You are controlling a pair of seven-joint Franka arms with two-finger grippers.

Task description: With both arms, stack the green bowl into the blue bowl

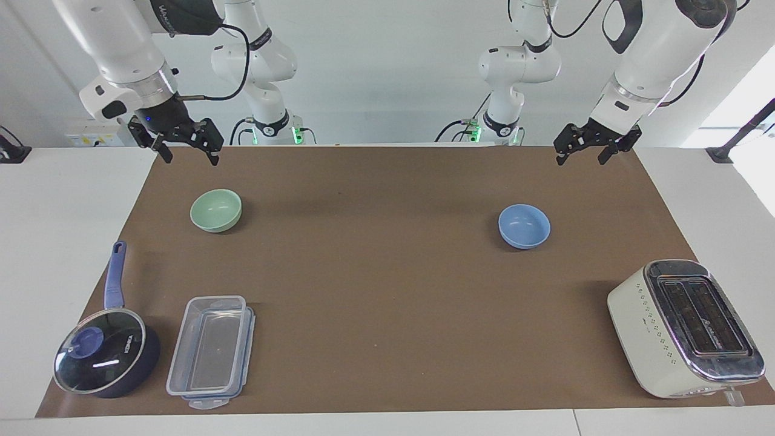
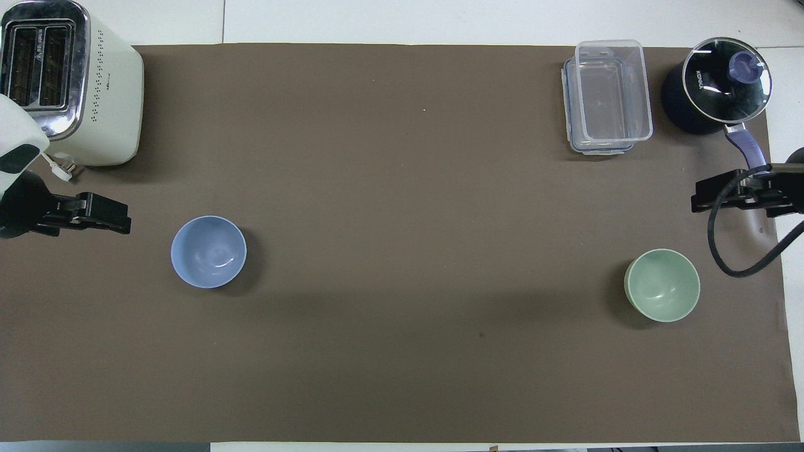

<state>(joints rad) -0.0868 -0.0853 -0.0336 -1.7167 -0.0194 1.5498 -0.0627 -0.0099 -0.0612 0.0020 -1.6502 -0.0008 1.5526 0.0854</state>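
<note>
The green bowl (image 1: 215,210) (image 2: 662,285) stands upright and empty on the brown mat, toward the right arm's end. The blue bowl (image 1: 524,226) (image 2: 208,252) stands upright and empty toward the left arm's end. The two bowls are far apart. My right gripper (image 1: 189,158) (image 2: 700,198) is open and empty, raised in the air above the mat's edge by the green bowl, clear of it. My left gripper (image 1: 581,160) (image 2: 122,220) is open and empty, raised above the mat's edge by the blue bowl, clear of it.
A cream toaster (image 1: 684,327) (image 2: 69,81) stands farther from the robots than the blue bowl. A dark blue lidded saucepan (image 1: 106,351) (image 2: 716,85) and a clear plastic container (image 1: 212,351) (image 2: 609,94) stand farther out than the green bowl.
</note>
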